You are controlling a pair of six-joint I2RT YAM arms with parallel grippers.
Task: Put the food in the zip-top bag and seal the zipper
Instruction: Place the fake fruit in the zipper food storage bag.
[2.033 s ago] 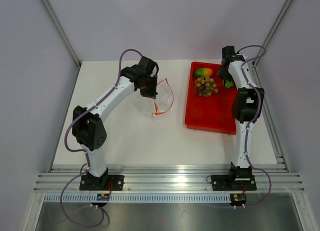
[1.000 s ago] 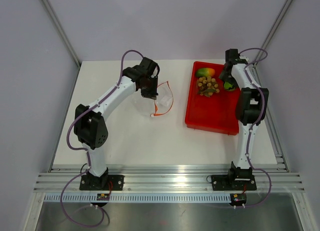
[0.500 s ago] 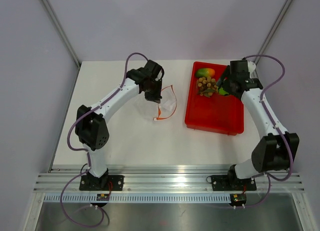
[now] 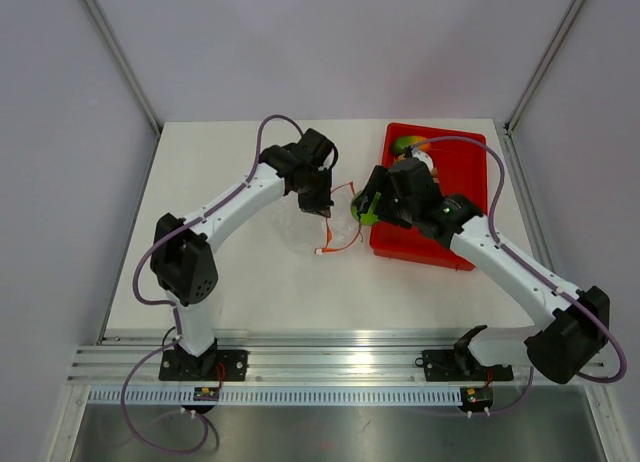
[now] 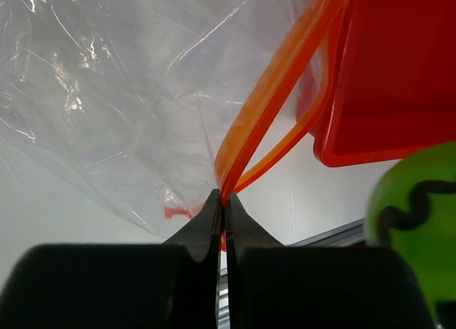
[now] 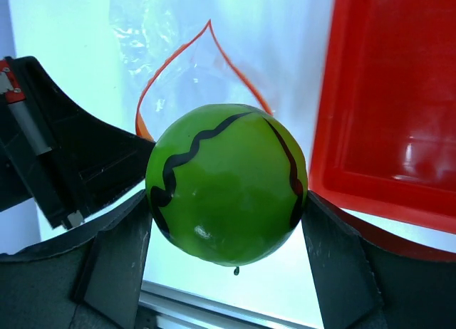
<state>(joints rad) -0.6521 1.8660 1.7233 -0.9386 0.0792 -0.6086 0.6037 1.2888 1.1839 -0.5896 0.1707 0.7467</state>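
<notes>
Green fruit (image 6: 226, 183) is pinched in the jaws of the right gripper (image 6: 228, 222), near the gaping mouth of the zip-top bag (image 5: 121, 94), whose zipper (image 5: 278, 87) is nipped partway along one side by the closed jaws of the left gripper (image 5: 221, 208). Loading is judged under way; lowering through the orange loop, then release, is called for next.

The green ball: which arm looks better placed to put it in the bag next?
Right. The right gripper holds the green fruit beside the bag's open mouth; the left gripper is shut on the zipper, so it is occupied.
</notes>
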